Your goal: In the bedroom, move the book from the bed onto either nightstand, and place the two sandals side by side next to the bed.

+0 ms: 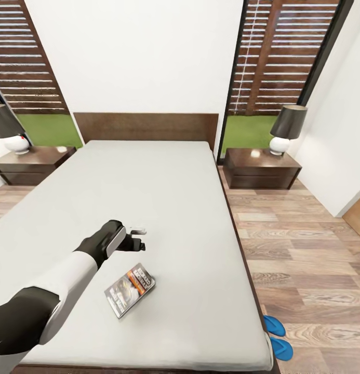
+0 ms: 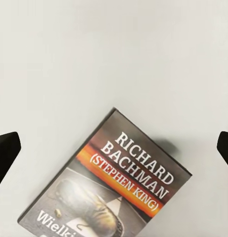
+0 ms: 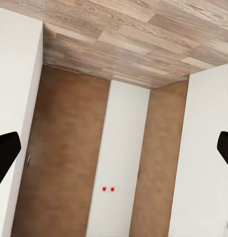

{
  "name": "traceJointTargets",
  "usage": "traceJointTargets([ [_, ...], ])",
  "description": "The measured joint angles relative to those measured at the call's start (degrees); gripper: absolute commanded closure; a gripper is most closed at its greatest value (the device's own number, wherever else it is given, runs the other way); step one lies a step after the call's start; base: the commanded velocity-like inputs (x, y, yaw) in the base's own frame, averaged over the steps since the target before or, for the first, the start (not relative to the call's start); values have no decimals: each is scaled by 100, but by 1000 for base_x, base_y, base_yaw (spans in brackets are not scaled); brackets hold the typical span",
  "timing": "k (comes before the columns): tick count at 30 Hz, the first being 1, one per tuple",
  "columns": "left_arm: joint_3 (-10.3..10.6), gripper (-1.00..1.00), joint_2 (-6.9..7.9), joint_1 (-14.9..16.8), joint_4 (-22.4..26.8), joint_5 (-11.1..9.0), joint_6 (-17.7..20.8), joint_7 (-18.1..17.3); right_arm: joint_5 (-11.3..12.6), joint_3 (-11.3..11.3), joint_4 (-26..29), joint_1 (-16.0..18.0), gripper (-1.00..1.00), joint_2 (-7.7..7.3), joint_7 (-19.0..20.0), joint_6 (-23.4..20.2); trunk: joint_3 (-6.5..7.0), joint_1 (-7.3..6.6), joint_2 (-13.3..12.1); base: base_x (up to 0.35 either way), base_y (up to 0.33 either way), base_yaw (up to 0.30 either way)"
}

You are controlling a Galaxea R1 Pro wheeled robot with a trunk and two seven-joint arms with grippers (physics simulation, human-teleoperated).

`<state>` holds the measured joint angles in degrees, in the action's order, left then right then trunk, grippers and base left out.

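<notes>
Sandals [image 1: 277,336] sit at your head view's lower right, beside the bed [image 1: 190,208]. Your left pincer [image 1: 138,240] hovers wide above the book [image 2: 106,182], whose author's name reads clearly at the wrist; the right pincer [image 3: 114,148] gapes wide too.

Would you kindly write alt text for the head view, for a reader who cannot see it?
The robot's left gripper hovers open over a light-grey bed, just beyond a small paperback book lying flat on it. Two blue sandals lie on the wood floor by the bed's near right corner, and a nightstand flanks each side of the headboard.
</notes>
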<state>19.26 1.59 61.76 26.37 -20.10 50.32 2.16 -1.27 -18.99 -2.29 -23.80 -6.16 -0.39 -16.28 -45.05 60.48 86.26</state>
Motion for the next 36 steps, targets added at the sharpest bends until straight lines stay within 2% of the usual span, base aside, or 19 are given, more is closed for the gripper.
traceJointTargets([
  [36,-9,-100,-21,2,-3,1,-6,25,0,1,9,0,-100,15,7,0,-339,0,0,0,0,0],
])
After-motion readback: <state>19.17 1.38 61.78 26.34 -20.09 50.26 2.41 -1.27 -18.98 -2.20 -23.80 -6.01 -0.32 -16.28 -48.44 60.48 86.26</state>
